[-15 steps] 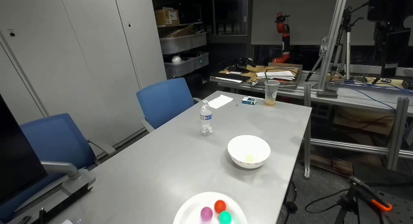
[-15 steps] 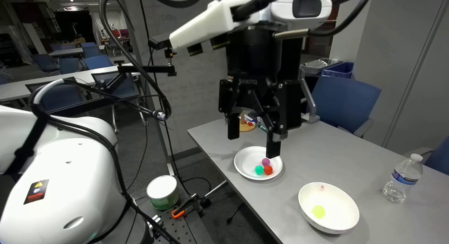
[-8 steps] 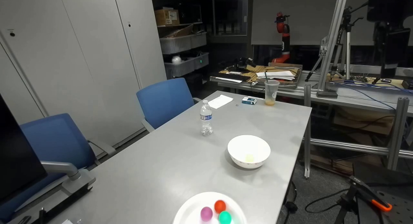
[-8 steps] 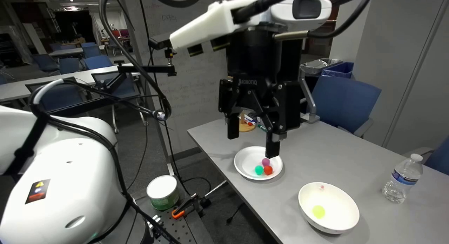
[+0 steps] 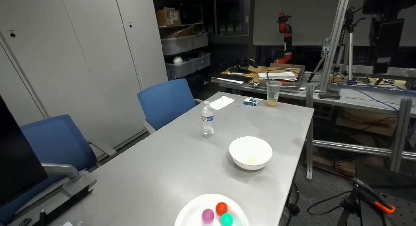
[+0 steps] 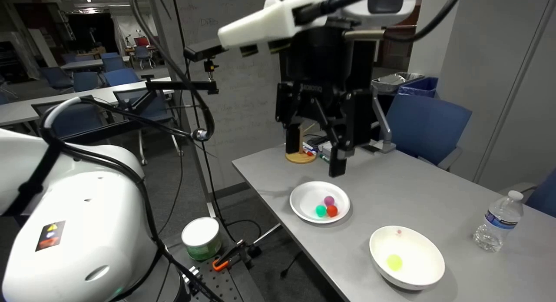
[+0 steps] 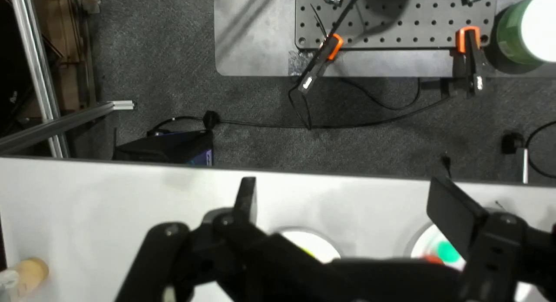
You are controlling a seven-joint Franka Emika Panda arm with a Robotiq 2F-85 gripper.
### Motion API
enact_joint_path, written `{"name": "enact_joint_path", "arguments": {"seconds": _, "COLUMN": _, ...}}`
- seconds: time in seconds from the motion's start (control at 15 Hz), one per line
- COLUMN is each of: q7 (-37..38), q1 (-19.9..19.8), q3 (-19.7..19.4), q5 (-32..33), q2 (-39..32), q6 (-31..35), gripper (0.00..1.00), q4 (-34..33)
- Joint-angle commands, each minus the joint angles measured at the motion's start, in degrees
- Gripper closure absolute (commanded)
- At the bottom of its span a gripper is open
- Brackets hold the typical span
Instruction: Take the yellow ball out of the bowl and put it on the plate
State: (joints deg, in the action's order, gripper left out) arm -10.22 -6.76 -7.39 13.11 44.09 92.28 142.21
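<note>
The yellow ball (image 6: 394, 262) lies inside the white bowl (image 6: 423, 252) on the table. In an exterior view the ball (image 5: 251, 159) shows faintly against the bowl's (image 5: 247, 146) inside. The white plate (image 6: 304, 200) stands apart from the bowl and holds a purple ball (image 6: 329, 200), a red ball (image 6: 332, 210) and a teal ball (image 6: 320, 210). My gripper (image 6: 316, 156) is open and empty, high above the table. In the wrist view the gripper (image 7: 343, 197) has its fingers wide apart; its linkage hides most of the bowl (image 7: 321, 246), yellow ball (image 7: 307, 251) and plate (image 7: 420, 243).
A water bottle (image 6: 499, 221) stands beyond the bowl. A wooden stand (image 6: 300, 157) with markers is at the table's far end. A plastic cup (image 5: 273, 93) and a small box (image 5: 251, 101) stand at another end. A green can (image 6: 201, 237) stands near the arm's base.
The arm and open gripper have risen a little and shifted slightly in the last half second. The ball, bowl and plate have not moved.
</note>
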Motion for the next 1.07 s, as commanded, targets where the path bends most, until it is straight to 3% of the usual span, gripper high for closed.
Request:
{"name": "enact_joint_path", "arguments": {"seconds": 0.0, "q7": 0.94, "q1": 1.29, "q3": -0.1, "q5": -0.49, "q2": -1.86, "q6": -0.21, "gripper": 0.0, "q4": -2.71}}
{"name": "enact_joint_path", "arguments": {"seconds": 0.2, "q7": 1.61, "q1": 1.82, "q3": 0.52, "q5": -1.21, "q2": -6.36, "q6": -0.2, "gripper": 0.0, "q4": -6.45}}
{"name": "enact_joint_path", "arguments": {"seconds": 0.67, "q7": 2.09, "q1": 2.5, "q3": 0.95, "q5": -2.02, "q2": -9.2, "q6": 1.61, "gripper": 0.0, "q4": -8.19}}
{"name": "enact_joint_path", "arguments": {"seconds": 1.0, "q7": 4.96, "q1": 3.77, "q3": 1.9, "q5": -4.5, "q2": -16.06, "q6": 13.64, "gripper": 0.0, "q4": -10.21}}
